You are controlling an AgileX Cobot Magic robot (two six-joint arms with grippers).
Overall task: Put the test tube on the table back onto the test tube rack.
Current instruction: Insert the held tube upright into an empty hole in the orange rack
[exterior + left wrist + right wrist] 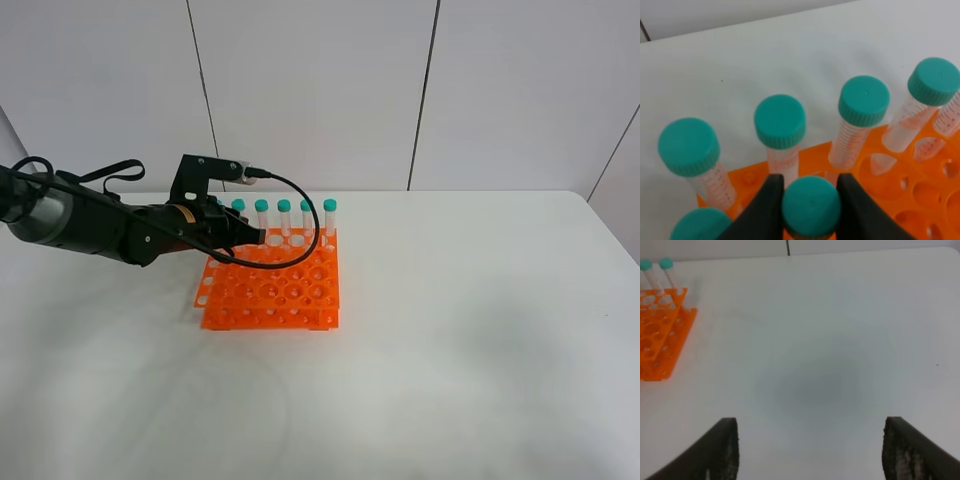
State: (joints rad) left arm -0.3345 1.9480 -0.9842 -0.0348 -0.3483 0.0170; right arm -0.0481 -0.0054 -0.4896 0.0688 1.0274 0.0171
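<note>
Between black pincer (pixel 810 200): ribbed teal-capped tube (pixel 811 206).

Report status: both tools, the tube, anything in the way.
Left tool shut on tube, over rack. Right tool open, empty, over bare table. Neighbouring tubes stand close.

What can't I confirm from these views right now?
- Tip of the held test tube and which hole of the rack it meets: cut off by the left wrist view's edge, hidden by the left gripper in the high view.
- Right gripper: only fingertips show, arm outside the high view.
</note>
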